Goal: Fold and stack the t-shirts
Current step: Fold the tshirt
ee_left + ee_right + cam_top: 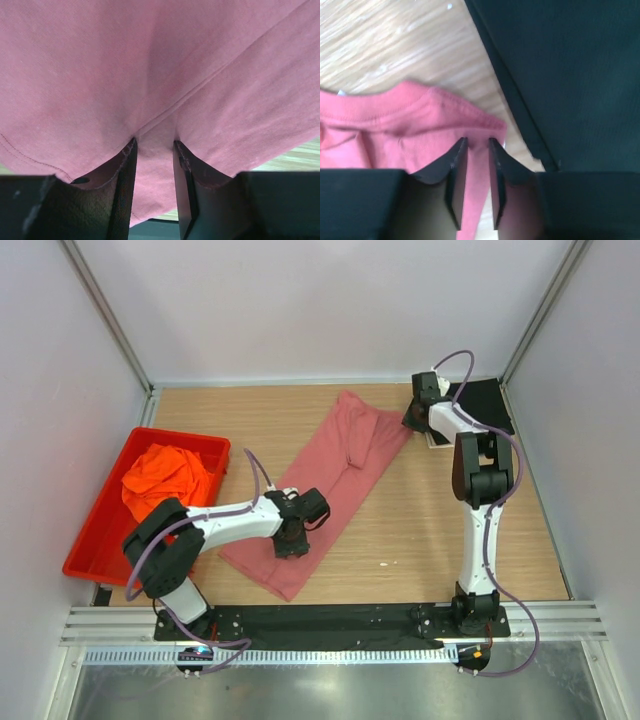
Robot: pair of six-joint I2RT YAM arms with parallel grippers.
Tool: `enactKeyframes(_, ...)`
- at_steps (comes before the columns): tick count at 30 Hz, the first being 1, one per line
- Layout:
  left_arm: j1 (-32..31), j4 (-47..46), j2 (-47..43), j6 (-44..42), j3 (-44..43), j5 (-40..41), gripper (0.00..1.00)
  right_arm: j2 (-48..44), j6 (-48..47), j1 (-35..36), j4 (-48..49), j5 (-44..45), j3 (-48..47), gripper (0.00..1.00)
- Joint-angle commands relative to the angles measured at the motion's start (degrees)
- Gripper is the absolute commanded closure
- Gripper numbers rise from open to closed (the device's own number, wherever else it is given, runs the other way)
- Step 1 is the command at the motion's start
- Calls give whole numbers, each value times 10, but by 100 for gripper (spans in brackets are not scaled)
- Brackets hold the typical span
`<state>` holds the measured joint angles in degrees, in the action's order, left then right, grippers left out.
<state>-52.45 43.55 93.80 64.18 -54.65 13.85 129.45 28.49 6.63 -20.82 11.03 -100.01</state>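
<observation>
The rose-red t-shirt (342,475) lies spread in a long slanted band across the middle of the bench (420,530), one end near the front edge and the other reaching toward the far right corner. A loose fold runs along its upper half.

The left end effector (290,540) sits low on the near part of this shirt, nearer its right edge. In the left wrist view its two dark fingers (126,185) are drawn partway together with the rose cloth lying unpinched in the gap between them, a stitched hem line running across just above the tips.

The right end effector (413,420) is at the far end of the same shirt, at its right-hand corner. In the right wrist view the fingers (455,170) stand close together on a narrow strip of the rose cloth that fills the gap between them, just below a seamed, curved edge of the shirt.

The black t-shirt (490,400) lies flat on the bench in the far right corner, just beside that end of the rose shirt. The orange t-shirt (165,480) is bunched up inside a red tray (105,540) on the left side of the bench, well apart from the other two
</observation>
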Motion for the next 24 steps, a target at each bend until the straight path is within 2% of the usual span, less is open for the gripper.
enactKeyframes(1, -17, 5, 1, 23, -13, -15, 64, 33, -16, -4, 2, 15, -40, 73)
enactKeyframes(2, -31, 8, 2, 23, -33, -15, 64, 42, -19, -6, 1, 17, -47, 79)
enactKeyframes(3, -37, 27, 2, 23, -48, -15, 64, 49, -22, -7, 1, 19, -62, 81)
enactKeyframes(8, -49, 91, -22, -22, -162, 7, 59, 99, -63, -14, -18, 10, -146, 83)
enactKeyframes(11, -35, 101, -46, -61, -193, 10, 56, 142, -72, -19, -36, -1, -219, 86)
enactKeyframes(16, 25, 92, -78, -115, -171, -3, 55, 179, -71, -21, -46, -29, -298, 86)
enactKeyframes(18, 65, 78, -96, -144, -148, -24, 55, 178, -68, -20, -55, -56, -319, 80)
enactKeyframes(20, 105, 71, -110, -164, -138, -38, 55, 149, -64, -14, -78, -35, -317, 71)
enactKeyframes(24, 180, 67, -139, -221, -140, -95, 55, 49, -28, -14, -113, -13, -235, 53)
